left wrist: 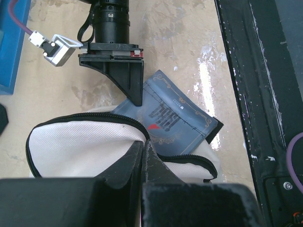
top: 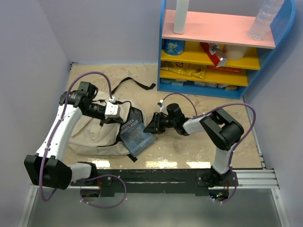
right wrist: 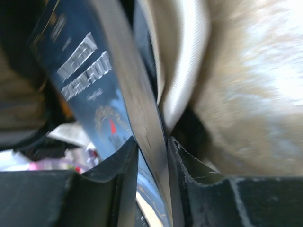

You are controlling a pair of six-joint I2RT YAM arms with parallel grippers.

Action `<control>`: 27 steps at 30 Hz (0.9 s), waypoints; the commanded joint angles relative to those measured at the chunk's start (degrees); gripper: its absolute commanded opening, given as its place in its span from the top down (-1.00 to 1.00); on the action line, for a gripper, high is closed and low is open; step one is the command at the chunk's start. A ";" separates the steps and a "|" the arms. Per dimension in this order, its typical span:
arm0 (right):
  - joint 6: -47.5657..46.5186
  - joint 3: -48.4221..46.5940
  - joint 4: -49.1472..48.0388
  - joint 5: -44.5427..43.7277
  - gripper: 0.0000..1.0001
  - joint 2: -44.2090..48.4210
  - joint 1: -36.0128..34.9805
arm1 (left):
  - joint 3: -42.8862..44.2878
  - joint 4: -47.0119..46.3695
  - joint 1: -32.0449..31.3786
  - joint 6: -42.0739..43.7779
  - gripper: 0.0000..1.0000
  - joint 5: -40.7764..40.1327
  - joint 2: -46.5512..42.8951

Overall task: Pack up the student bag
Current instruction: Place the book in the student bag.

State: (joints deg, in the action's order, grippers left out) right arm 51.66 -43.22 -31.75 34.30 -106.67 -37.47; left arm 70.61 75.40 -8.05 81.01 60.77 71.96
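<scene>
Left tool [left wrist: 143, 145] pinches student bag [left wrist: 80, 146]; right tool [right wrist: 152, 142], book [right wrist: 90, 71]

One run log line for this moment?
left gripper: jaws shut on student bag rim | right gripper: jaws shut on blue book

The top view is brightly and evenly lit from above, and only soft shadows are cast under the arms. White patches of glare are seen on the table [top: 161, 164] near its front edge. In the left wrist view another streak of glare is seen on the table, and the left gripper [left wrist: 143, 146] is shown dark and a little soft. The right wrist view is badly blurred: the blue book [right wrist: 90, 94] is smeared, the student bag [right wrist: 184, 61] is fuzzy, and the right side is washed out.
</scene>
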 commanded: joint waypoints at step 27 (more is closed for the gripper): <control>20.04 -9.24 -26.33 13.86 1.00 -0.37 -0.50 | 2.87 0.01 -1.17 -0.50 1.00 7.08 -1.65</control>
State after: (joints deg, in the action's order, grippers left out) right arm 64.05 -47.81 -45.56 48.53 -108.47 -38.33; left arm 70.61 75.61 -8.08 80.14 60.75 71.96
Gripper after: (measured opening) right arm 0.124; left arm 0.017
